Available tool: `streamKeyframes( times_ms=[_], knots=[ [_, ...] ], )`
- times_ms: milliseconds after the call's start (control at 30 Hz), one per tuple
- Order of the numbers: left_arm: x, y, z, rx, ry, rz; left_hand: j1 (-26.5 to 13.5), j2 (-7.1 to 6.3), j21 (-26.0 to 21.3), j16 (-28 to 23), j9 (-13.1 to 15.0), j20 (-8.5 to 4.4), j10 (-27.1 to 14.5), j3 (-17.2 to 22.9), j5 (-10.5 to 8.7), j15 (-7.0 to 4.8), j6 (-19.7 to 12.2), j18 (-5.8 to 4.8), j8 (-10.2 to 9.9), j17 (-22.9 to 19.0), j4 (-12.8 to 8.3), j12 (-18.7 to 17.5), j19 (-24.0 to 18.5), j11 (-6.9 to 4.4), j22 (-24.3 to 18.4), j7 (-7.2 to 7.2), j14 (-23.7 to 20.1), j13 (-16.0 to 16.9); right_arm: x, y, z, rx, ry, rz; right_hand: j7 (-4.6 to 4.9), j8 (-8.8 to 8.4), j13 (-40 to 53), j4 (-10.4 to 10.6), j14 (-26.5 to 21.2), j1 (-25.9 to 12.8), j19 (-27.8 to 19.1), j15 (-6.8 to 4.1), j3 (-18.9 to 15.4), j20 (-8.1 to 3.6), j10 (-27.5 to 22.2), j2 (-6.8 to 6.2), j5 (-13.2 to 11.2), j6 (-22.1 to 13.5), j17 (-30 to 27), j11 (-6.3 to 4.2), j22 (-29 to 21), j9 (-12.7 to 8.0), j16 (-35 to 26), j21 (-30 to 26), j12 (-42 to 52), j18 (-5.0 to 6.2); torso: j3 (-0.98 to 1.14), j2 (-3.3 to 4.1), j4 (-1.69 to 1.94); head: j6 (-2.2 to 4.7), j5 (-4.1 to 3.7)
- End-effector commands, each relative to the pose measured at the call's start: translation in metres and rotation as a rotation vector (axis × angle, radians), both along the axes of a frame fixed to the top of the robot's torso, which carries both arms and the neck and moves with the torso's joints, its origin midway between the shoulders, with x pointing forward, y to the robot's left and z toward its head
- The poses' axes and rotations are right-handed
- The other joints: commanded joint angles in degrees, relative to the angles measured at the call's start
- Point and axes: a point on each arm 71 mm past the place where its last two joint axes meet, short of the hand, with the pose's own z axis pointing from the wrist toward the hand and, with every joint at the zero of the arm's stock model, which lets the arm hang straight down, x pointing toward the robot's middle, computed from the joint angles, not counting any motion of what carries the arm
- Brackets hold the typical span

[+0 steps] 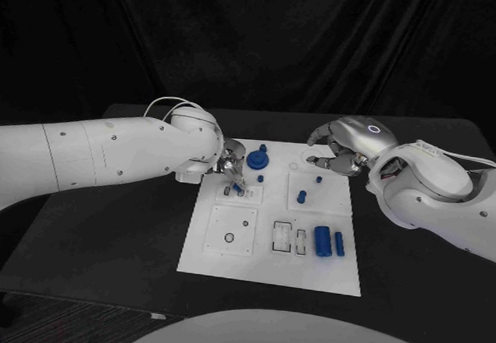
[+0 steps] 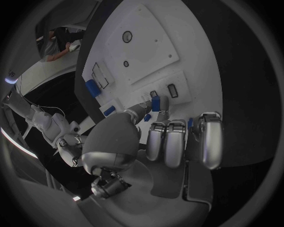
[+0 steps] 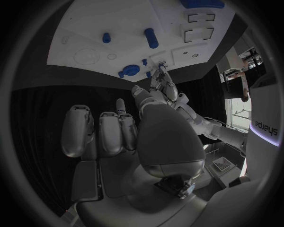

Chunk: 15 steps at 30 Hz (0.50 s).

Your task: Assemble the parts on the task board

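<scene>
L arm comes in over bare black table; plenty of open table on that side, w/ the board's L edge well inside the table edge. L hand sits over the board's far-L corner. Its fingers are closed on a small blue peg, held tilted, tip down just above or touching a small square plate w/ slots; contact can't be told. In L wrist view the peg shows pinched between thumb and a finger, other fingers curled alongside.

Just R of that hand, at the board's far edge: a blue round knob piece and a small blue peg standing. Mid-board: short blue peg on its own square, a tiny one beyond it. Near side: a big blue cylinder and a slimmer blue bar lie side by side, R of two open rectangular slots.

R hand hovers at the board's far-R corner, fingers curled in, nothing in them, well apart from the parts. Bare table past the board's R edge is partly covered by the R arm.
</scene>
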Motion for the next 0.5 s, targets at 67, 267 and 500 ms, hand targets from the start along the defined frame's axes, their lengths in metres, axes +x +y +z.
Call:
streamKeyframes(
  times_ms=[67, 267, 500],
  knots=[
    [-0.0014, -0.0044, -0.0005, -0.019, -0.009, -0.007, -0.6, -0.03, -0.2, 0.2, 0.1, -0.23, 6.0, 0.6, -0.15, -0.35, 2.0, -0.86, -0.2, 15.1, -0.3, 0.2, 1.3, -0.50, 12.1, -1.78, 6.0, 15.1, 0.0002, -0.0010, -0.0013, -0.008, 0.005, -0.016, -0.09, 0.22, -0.1, 0.5, 2.0, 0.2, -0.1, 0.43, 0.0, 0.36, 0.0, 0.35, 0.3, 0.4, 0.0, 0.23, 10.0, 0.0, 0.0, -0.3, -0.3, 0.66, 0.01, 0.01, -0.02, -0.01, 0.11],
    [-0.0033, -0.0056, -0.0022, -0.019, -0.003, -0.012, -0.9, 0.01, -0.1, 0.2, 0.2, -0.24, 6.0, 0.6, -0.21, -0.35, 2.2, -0.87, -0.2, 15.1, -0.2, 0.2, 1.4, -0.52, 12.1, -1.82, 6.0, 15.1, 0.0004, -0.0014, -0.0017, -0.011, 0.007, -0.019, -0.07, 0.23, 0.0, 0.5, 2.1, 0.3, -0.1, 0.46, 0.0, 0.38, 0.0, 0.41, 0.4, 0.4, 0.0, 0.26, 10.0, -0.1, 0.0, -0.3, -0.2, 0.66, 0.00, -0.01, 0.01, -0.01, 0.11],
    [-0.0045, -0.0060, -0.0040, -0.018, 0.003, -0.015, -1.1, 0.08, -0.1, 0.2, 0.2, -0.24, 6.0, 0.5, -0.22, -0.37, 2.3, -0.87, -0.2, 15.1, -0.1, 0.2, 1.4, -0.54, 12.1, -1.84, 6.0, 15.1, 0.0006, -0.0016, -0.0026, -0.013, 0.010, -0.020, -0.06, 0.24, 0.0, 0.5, 2.1, 0.3, -0.1, 0.47, 0.0, 0.40, 0.0, 0.45, 0.5, 0.4, 0.0, 0.28, 10.0, -0.1, 0.0, -0.4, -0.2, 0.66, 0.02, -0.04, 0.00, -0.01, 0.04]
  ],
)
